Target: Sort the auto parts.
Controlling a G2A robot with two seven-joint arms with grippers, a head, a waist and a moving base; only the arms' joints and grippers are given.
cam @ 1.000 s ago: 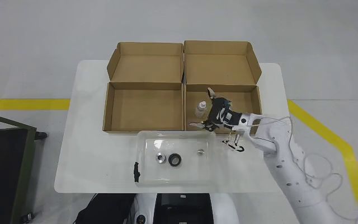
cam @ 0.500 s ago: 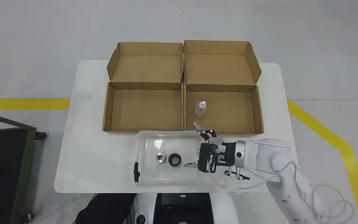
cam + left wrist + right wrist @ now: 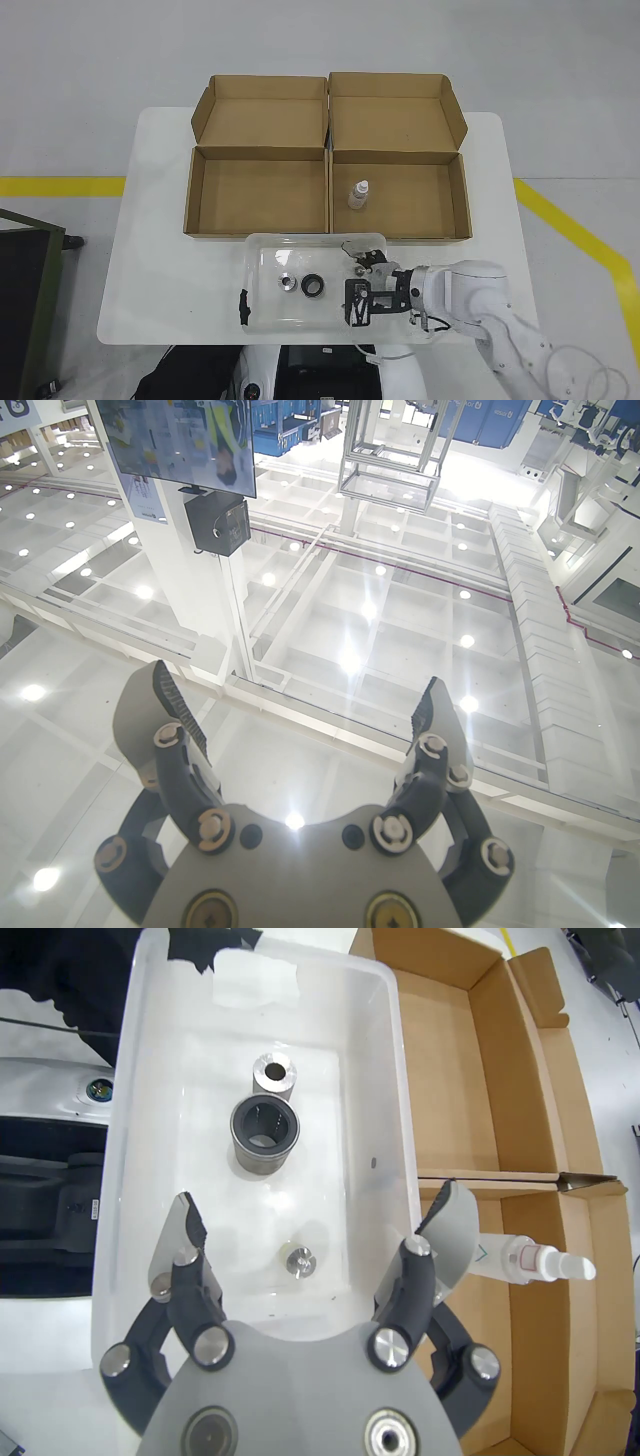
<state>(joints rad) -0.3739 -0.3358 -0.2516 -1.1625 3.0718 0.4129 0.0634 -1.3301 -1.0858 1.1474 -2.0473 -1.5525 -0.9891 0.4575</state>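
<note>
We take the clear bin [image 3: 300, 237] as our mark; it sits on the white table [image 3: 160, 250] at the edge nearest the robot. The right gripper [image 3: 352, 283] hangs over the end of the bin on the robot's right, its jaws spread wide and clamped on nothing. In the right wrist view the same gripper [image 3: 320, 1208] has one finger [image 3: 182, 1228] above the bin floor and the other over the bin wall that faces the boxes. A small silver part [image 3: 299, 1263] lies on the bin floor between the lines of the two fingers, touching neither. We cannot tell how high the fingertips stand above it.

Nearer the middle of the bin a black ring sleeve [image 3: 264, 1133] stands upright on the floor. Just beside it, toward the bin's left end, stands a silver cylinder [image 3: 274, 1073] with a hole down its centre. A scrap of black tape [image 3: 243, 305] clings to the rim at that left end.

Beyond the bin's far wall two open cardboard boxes sit side by side. The left box [image 3: 255, 195] faces the bin's left half and the right box [image 3: 420, 200] its right half. A white bottle [image 3: 357, 194] rests in the right box, near the wall it shares with the left box.

The left gripper [image 3: 297, 680] points up at a lit ceiling, jaws wide apart and holding nothing
</note>
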